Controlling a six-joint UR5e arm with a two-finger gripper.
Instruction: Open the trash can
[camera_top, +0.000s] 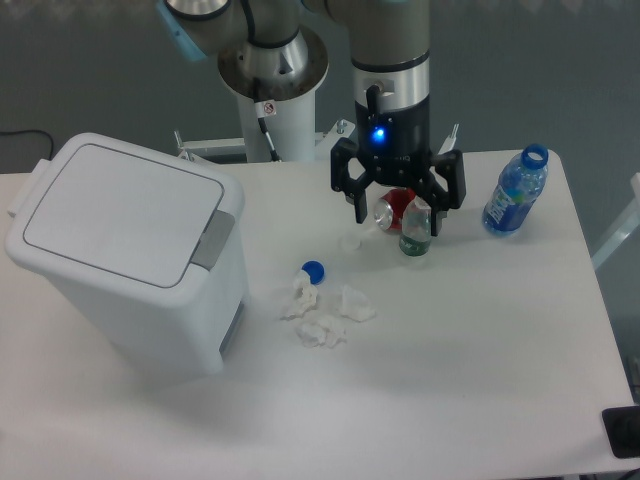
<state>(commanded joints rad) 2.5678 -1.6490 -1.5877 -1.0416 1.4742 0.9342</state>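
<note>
The trash can (120, 250) is a large white bin standing at the left of the table, its flat lid (120, 212) down and a grey push tab (213, 239) at its right rim. My gripper (397, 214) hangs well to the right of it, near the table's back middle. Its fingers (360, 205) are spread open with nothing held, straddling a red can (395, 208) and a small green bottle (415, 233) behind them.
A blue water bottle (515, 192) with its cap on stands at the back right. A blue cap (314, 270) and crumpled white tissues (325, 312) lie mid-table, right of the bin. A small clear cap (348, 243) lies near the gripper.
</note>
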